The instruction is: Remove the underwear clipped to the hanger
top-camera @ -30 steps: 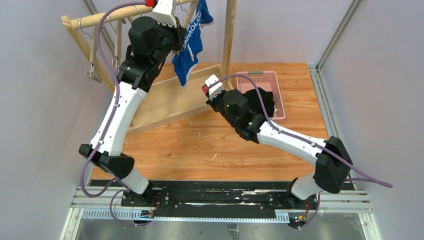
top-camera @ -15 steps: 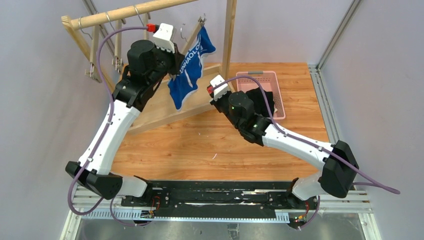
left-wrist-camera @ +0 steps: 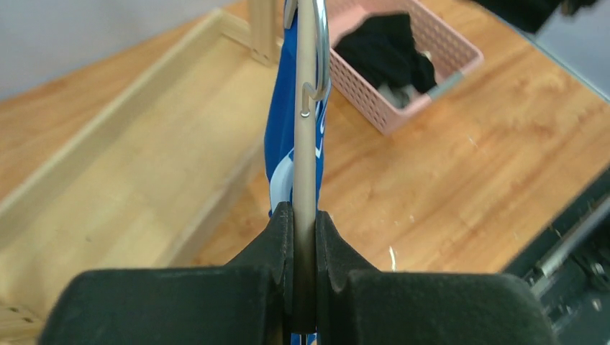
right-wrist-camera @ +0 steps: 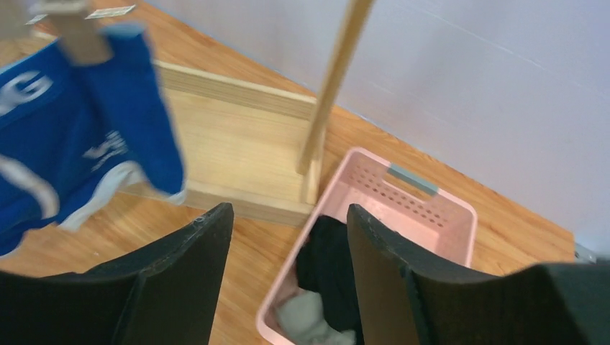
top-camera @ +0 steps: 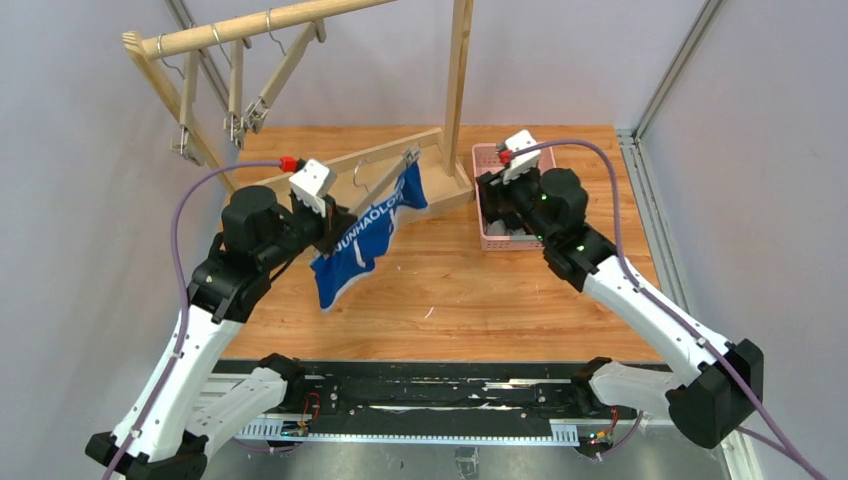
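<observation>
My left gripper (top-camera: 335, 232) (left-wrist-camera: 303, 208) is shut on the wooden bar of the hanger (top-camera: 385, 180) (left-wrist-camera: 306, 136), held well above the table. The bright blue underwear (top-camera: 362, 240) (left-wrist-camera: 277, 144) (right-wrist-camera: 86, 144) with white lettering hangs clipped to that hanger. A pink basket (top-camera: 541, 150) (left-wrist-camera: 446, 54) (right-wrist-camera: 431, 208) holds the black underwear (left-wrist-camera: 388, 50) (right-wrist-camera: 331, 266) and the grey underwear (left-wrist-camera: 395, 93) (right-wrist-camera: 309, 320). Over the basket's left end, my right gripper (top-camera: 500, 195) (right-wrist-camera: 288, 215) is open, nothing between its fingers.
A wooden rack stands at the back left, with a top rod (top-camera: 260, 25), an upright post (top-camera: 460, 80) and a base frame (top-camera: 300, 180). Bare clip hangers (top-camera: 240, 100) hang from the rod. Grey walls close in on both sides.
My left arm has brought the hanger with the blue underwear off the rod, down and toward me. The right arm swung right over the basket and its jaws opened.
</observation>
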